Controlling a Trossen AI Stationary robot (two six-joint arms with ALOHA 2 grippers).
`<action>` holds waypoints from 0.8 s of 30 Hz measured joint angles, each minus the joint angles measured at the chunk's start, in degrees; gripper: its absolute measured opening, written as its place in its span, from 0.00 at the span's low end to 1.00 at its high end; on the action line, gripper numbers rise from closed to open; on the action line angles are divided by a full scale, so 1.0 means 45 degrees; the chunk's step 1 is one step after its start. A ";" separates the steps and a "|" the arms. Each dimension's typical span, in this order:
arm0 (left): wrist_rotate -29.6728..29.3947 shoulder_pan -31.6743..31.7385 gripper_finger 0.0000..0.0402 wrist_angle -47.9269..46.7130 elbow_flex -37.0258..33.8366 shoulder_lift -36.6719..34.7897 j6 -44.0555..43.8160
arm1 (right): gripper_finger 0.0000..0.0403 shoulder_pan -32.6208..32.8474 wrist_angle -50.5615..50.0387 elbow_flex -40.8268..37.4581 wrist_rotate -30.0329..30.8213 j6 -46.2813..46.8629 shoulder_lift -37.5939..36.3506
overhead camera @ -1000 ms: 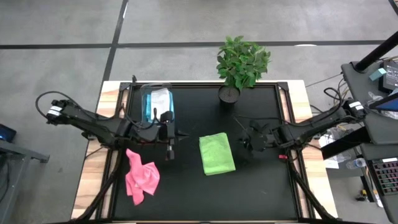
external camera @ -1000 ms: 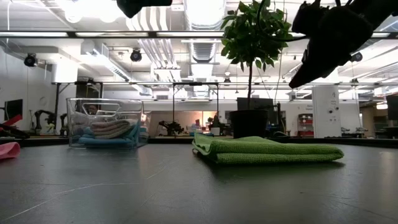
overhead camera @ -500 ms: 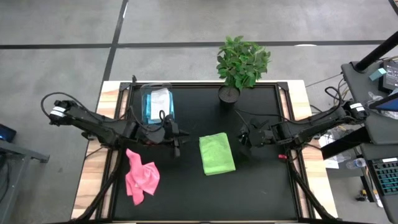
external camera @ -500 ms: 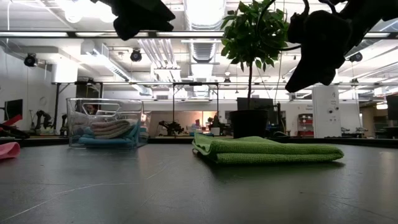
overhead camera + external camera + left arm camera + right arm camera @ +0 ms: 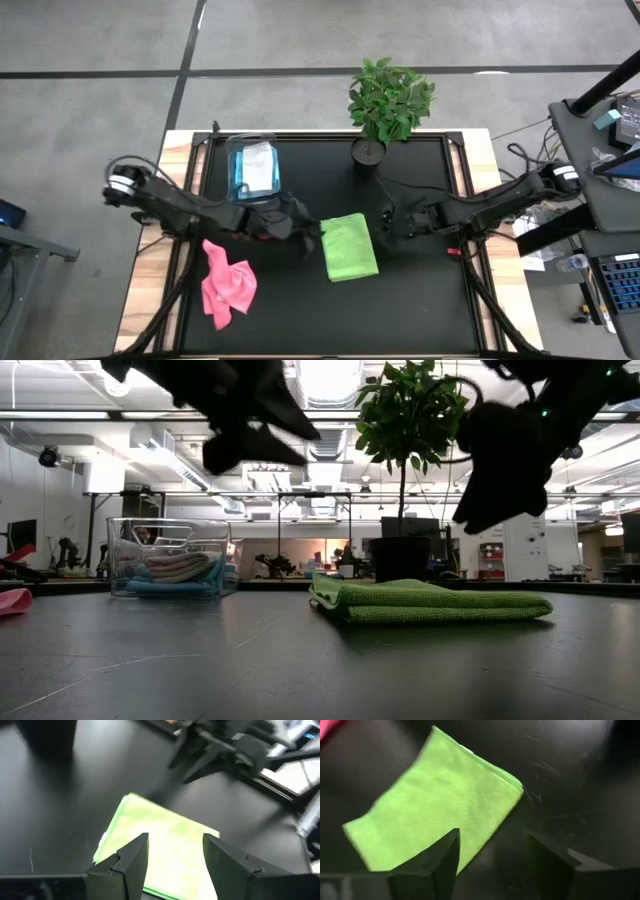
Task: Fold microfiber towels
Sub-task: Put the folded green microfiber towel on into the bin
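Observation:
A lime green microfiber towel [image 5: 349,247] lies folded flat on the black table top, also seen in the low view [image 5: 430,601]. My left gripper [image 5: 305,237] hovers open just off its left edge, the towel [image 5: 160,837] showing between and beyond the fingers. My right gripper [image 5: 389,224] hovers open off the towel's right side, above the towel's corner [image 5: 512,782]. A pink towel [image 5: 228,285] lies crumpled at the near left. More folded towels sit in the clear bin [image 5: 252,168].
A potted plant [image 5: 388,100] stands at the far edge, right of the middle. The clear bin stands at the far left, close behind my left arm. Bare black table top [image 5: 420,300] lies near the front and right of the green towel.
My left gripper has moved toward the table's right edge and down to the green towel's left side, rolling about its own line, and has opened. My right gripper has rolled and opened, staying near the towel's right side. The towels have not moved.

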 joint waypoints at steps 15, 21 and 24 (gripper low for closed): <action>0.3874 0.0480 0.53 -0.0022 0.0077 0.1770 -0.8544 | 0.71 -0.0264 0.0055 -0.0005 -0.0475 0.1217 0.1187; 0.2734 0.0485 0.62 -0.0003 -0.0268 0.2136 -1.0151 | 0.76 -0.0260 0.0320 -0.0005 -0.0464 0.1258 0.1339; 0.2667 0.0443 0.62 0.0351 -0.0227 0.2733 -1.0354 | 0.77 -0.0264 0.0913 -0.0005 -0.0444 0.1222 0.1786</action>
